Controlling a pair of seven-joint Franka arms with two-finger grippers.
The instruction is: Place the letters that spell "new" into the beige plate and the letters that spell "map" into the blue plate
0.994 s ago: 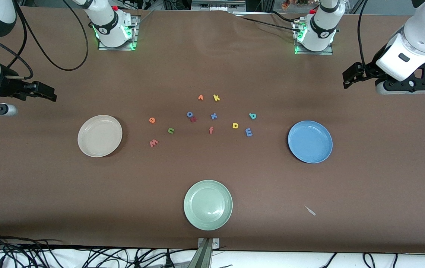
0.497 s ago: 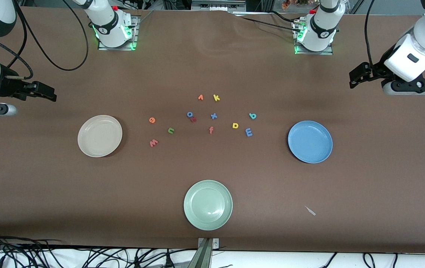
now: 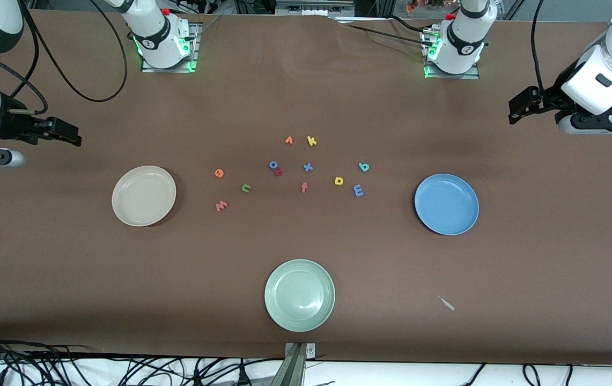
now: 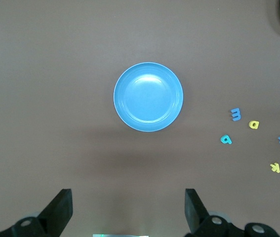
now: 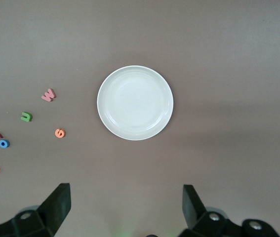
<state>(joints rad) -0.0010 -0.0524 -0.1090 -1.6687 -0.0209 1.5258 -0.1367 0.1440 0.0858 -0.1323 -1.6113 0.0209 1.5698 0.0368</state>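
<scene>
The beige plate (image 3: 144, 195) (image 5: 135, 102) lies empty toward the right arm's end. Beside it on the table are the orange "e" (image 3: 219, 172) (image 5: 60, 133), green "n" (image 3: 246, 187) (image 5: 26, 117) and salmon "w" (image 3: 221, 205) (image 5: 48, 94). The blue plate (image 3: 446, 203) (image 4: 148, 97) lies empty toward the left arm's end, with the blue "m" (image 3: 358, 190) (image 4: 235, 114), yellow "p" (image 3: 339, 180) (image 4: 254, 124) and teal "a" (image 3: 363, 166) (image 4: 225, 139) beside it. My left gripper (image 3: 516, 109) (image 4: 128, 212) hangs open, high over bare table at its end. My right gripper (image 3: 72, 136) (image 5: 125, 210) waits open at its end.
A pale green plate (image 3: 299, 295) sits nearest the front camera. Other letters lie mid-table: yellow "k" (image 3: 311, 141), orange "v" (image 3: 288, 140), blue "o" (image 3: 273, 164), red "r" (image 3: 278, 172), blue "x" (image 3: 308, 166), salmon "f" (image 3: 303, 187). A small pale scrap (image 3: 447, 304) lies near the front edge.
The left arm has drawn back toward its own end of the table, away from the blue plate. The right arm and all letters have stayed put.
</scene>
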